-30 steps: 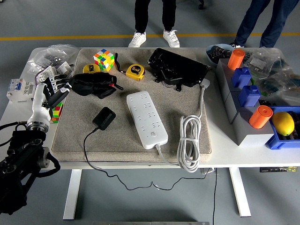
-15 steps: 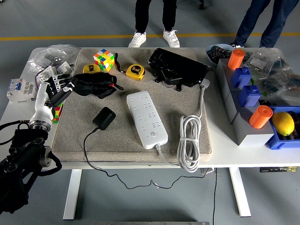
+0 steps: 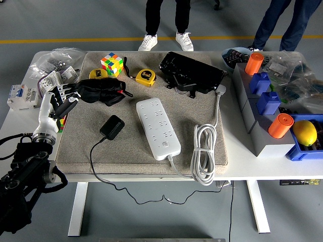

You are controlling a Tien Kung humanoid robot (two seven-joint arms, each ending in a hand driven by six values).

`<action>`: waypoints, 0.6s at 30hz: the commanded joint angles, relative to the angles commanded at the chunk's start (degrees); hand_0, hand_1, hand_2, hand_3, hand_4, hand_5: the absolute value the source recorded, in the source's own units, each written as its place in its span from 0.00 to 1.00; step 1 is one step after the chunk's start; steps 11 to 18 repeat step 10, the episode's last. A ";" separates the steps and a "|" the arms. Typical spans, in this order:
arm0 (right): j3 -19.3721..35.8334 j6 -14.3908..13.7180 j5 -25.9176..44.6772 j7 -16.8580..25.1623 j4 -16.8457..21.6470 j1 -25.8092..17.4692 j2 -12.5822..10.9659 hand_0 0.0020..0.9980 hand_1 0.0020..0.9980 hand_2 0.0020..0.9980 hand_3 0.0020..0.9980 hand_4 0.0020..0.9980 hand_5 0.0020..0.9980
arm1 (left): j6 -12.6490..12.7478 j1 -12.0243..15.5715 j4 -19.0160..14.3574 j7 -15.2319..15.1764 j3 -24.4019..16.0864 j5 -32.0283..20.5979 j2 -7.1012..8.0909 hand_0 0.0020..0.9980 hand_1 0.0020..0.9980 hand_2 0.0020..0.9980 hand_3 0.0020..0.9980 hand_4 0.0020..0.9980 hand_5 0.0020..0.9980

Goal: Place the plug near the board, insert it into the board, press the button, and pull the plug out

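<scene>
At left of frame the left hand (image 3: 56, 103) hovered over the mat's (image 3: 126, 151) edge, fingers loosely spread, holding nothing. The plug (image 3: 112, 127) lay left of centre, just beside the board (image 3: 158, 127) at centre.

Left hand moved a little to the right

The left hand (image 3: 56, 102) drifted right toward the mat (image 3: 151, 151) edge, fingers loosely spread, holding nothing.

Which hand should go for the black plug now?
Left. The left hand is already over the table's left side, fingers relaxed and empty, with the plug just to its right on the mat. No right hand shows in the picture.
</scene>
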 joint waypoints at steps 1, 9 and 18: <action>0.08 -0.03 0.03 0.01 -0.04 0.02 0.04 0.61 0.61 0.56 0.55 0.76 0.28 | 0.00 0.00 -0.09 0.00 -0.08 -0.03 0.03 0.55 0.62 0.61 0.60 0.86 0.34; 0.21 -0.01 -0.02 -0.13 -0.10 -0.02 0.17 0.61 0.61 0.56 0.55 0.76 0.28 | -0.09 0.06 -0.46 0.26 -0.14 -0.03 0.07 0.55 0.62 0.61 0.60 0.86 0.34; 0.22 -0.01 -0.03 -0.13 -0.10 -0.03 0.19 0.61 0.61 0.56 0.55 0.76 0.28 | -0.10 0.10 -0.46 0.28 -0.14 -0.01 0.07 0.55 0.62 0.61 0.60 0.86 0.34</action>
